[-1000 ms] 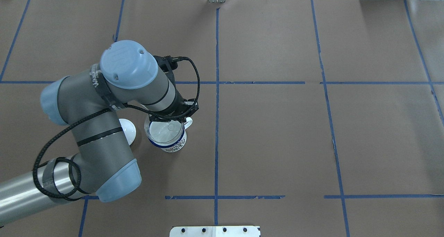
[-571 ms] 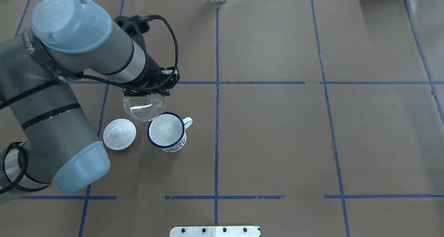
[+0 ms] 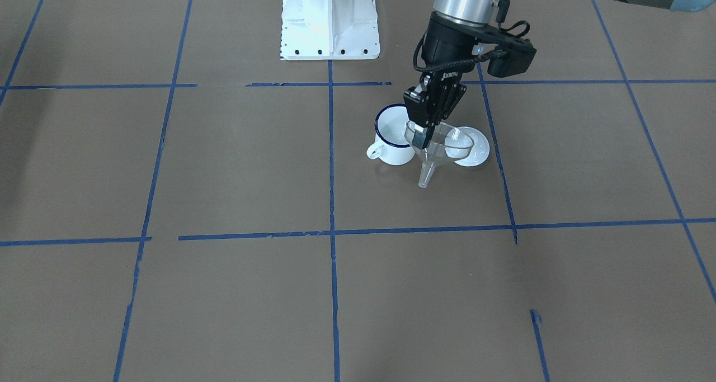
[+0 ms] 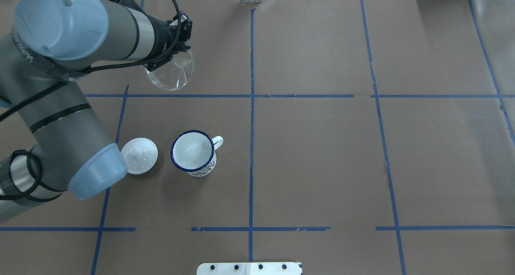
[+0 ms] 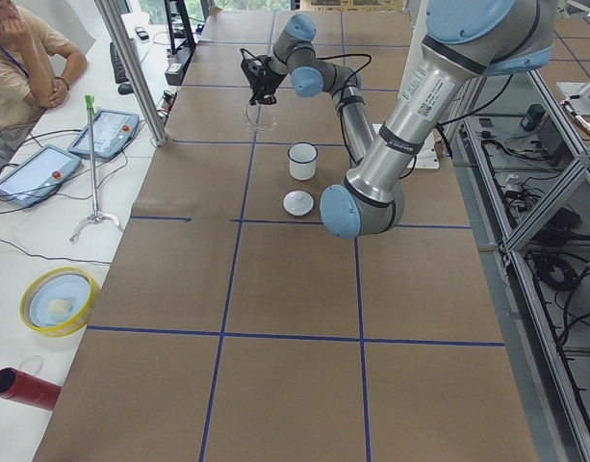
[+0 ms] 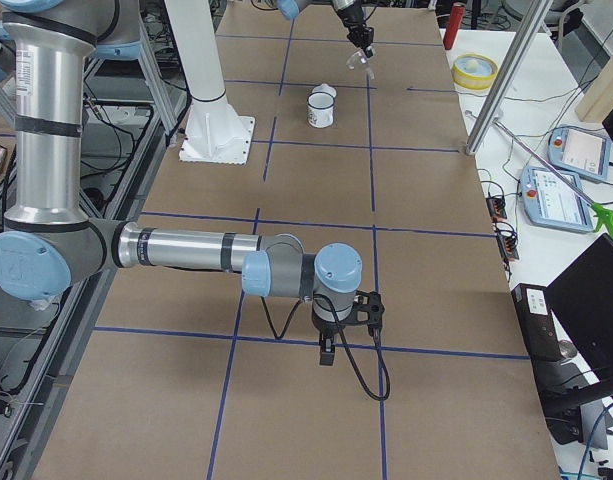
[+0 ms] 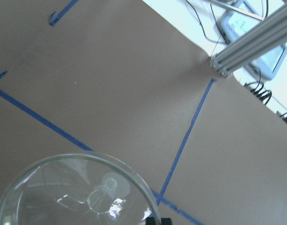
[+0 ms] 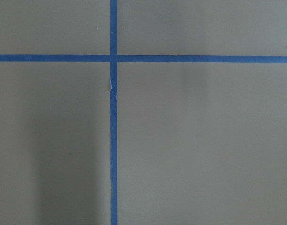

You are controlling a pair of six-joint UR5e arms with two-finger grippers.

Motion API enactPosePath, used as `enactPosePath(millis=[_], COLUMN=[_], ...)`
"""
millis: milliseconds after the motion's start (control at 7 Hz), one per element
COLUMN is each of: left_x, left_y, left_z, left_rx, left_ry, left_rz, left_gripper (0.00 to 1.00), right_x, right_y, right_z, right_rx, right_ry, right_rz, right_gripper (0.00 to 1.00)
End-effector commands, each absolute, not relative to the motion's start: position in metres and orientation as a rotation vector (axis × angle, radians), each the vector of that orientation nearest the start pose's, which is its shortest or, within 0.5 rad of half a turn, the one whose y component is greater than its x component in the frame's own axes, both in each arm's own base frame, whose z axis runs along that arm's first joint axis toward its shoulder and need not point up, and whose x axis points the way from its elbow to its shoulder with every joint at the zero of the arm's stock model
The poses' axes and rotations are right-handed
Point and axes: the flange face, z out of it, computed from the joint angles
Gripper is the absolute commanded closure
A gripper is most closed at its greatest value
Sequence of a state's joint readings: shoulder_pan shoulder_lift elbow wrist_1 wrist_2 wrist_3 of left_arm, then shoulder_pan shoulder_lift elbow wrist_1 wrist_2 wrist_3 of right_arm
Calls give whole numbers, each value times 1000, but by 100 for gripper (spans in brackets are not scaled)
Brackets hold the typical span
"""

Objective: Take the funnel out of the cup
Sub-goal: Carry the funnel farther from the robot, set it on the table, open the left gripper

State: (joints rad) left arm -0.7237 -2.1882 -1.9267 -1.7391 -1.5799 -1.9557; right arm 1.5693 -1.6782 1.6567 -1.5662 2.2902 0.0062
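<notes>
My left gripper (image 4: 169, 56) is shut on the rim of the clear funnel (image 4: 171, 74) and holds it in the air, beyond the cup and clear of it. The front-facing view shows the funnel (image 3: 442, 144) upright with its spout pointing down, held by the left gripper (image 3: 418, 138). The funnel also fills the bottom of the left wrist view (image 7: 77, 192). The white cup (image 4: 194, 152) with the dark blue rim stands upright on the table with nothing in it. My right gripper (image 6: 326, 357) hangs low over the table far from both; it is open.
A white knobbed lid (image 4: 139, 155) lies on the table just left of the cup. The left arm's elbow (image 4: 96, 172) hangs over the table beside the lid. The robot's white base (image 3: 329, 18) stands at the near table edge. Blue tape lines cross the brown table cover.
The left gripper lifted the funnel out of the cup and carried it up and away toward the far left of the table. The cup and lid stayed put.
</notes>
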Motion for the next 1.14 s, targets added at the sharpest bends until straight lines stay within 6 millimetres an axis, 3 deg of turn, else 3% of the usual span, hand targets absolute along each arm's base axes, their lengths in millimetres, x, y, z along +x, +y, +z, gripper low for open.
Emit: enactPosePath(millis=[0,143,286,429,714,1000], left_x=[386,389,410,416,426,432], left_y=[-534,-548,-567,-576,-587,-589], left_z=[220,256,305,330,370,389], left_rx=[203,268,292,299,339,338], left_ry=[1286,1349,1316,1359,1337,1305], left_rz=[-1184,-1247,-1260,-1255,-1282,-1283], left_gripper=[100,100,100,100,100,100], right_x=[67,67,67,67,67,67], right_y=[-445,-445,-445,-445,-445,-445], right_z=[670,670,670,670,670,670], right_rx=[-19,-19,-19,-19,-19,-19], right_ry=[-719,-719,-719,-719,-719,-719], right_rz=[10,10,10,10,10,10], right_gripper=[0,0,0,0,0,0])
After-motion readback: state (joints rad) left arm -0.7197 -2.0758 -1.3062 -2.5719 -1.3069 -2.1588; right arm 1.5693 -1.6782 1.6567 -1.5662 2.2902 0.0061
